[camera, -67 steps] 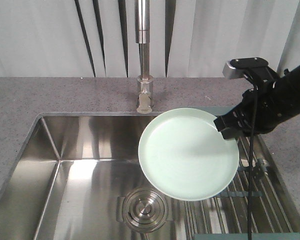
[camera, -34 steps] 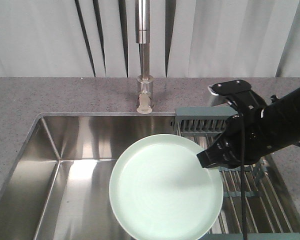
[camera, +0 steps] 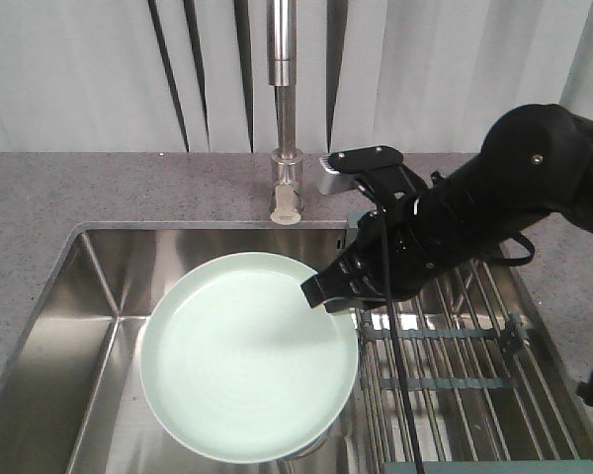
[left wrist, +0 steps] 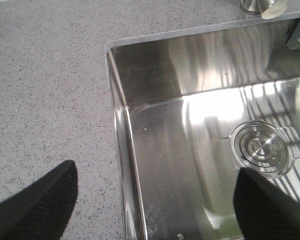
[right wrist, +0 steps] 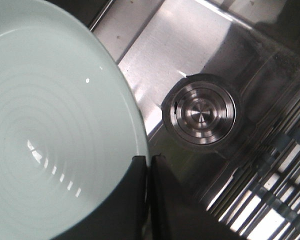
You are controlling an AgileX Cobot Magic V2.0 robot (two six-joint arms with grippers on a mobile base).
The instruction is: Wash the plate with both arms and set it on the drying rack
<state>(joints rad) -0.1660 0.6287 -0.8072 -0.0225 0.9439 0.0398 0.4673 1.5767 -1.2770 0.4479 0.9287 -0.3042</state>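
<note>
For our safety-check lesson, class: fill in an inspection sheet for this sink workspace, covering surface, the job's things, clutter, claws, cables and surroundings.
Surface: stainless sink basin with a round drain.
Job's things: mint plate held over the basin; drying rack to its right.
Clutter: nothing seen.
Claws: right claw shut on the plate's rim; left claw open, holding nothing.
Cables: black cable hangs from the right arm across the rack.
Surroundings: grey speckled counter, faucet, pale curtain.
</note>
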